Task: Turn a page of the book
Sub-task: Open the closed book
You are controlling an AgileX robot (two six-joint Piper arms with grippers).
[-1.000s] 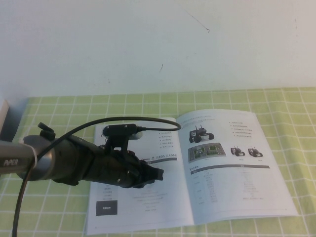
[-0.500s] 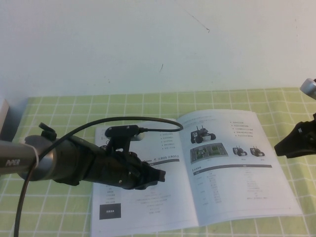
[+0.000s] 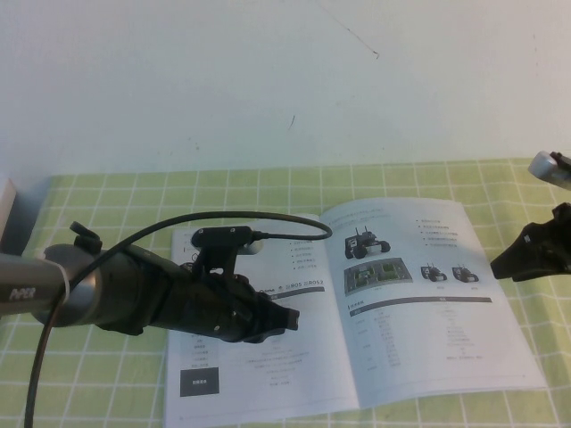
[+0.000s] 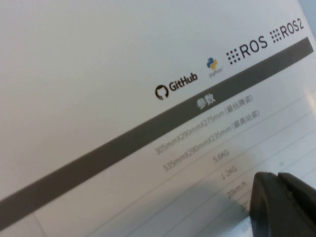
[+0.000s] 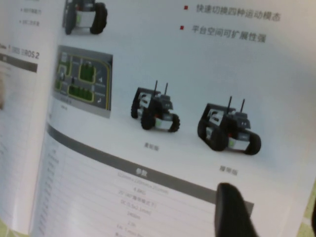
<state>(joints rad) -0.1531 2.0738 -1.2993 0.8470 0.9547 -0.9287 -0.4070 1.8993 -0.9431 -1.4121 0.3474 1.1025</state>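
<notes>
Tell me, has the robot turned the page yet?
Not yet. The book lies open and flat on the green checked cloth, and the page with the little robot pictures lies flat too. The left gripper, shut, sits over the left-hand page. The right gripper hovers, open, by the page's outer edge, holding nothing. Grabbing the edge, lifting it and flipping it over are all left to do.
</notes>
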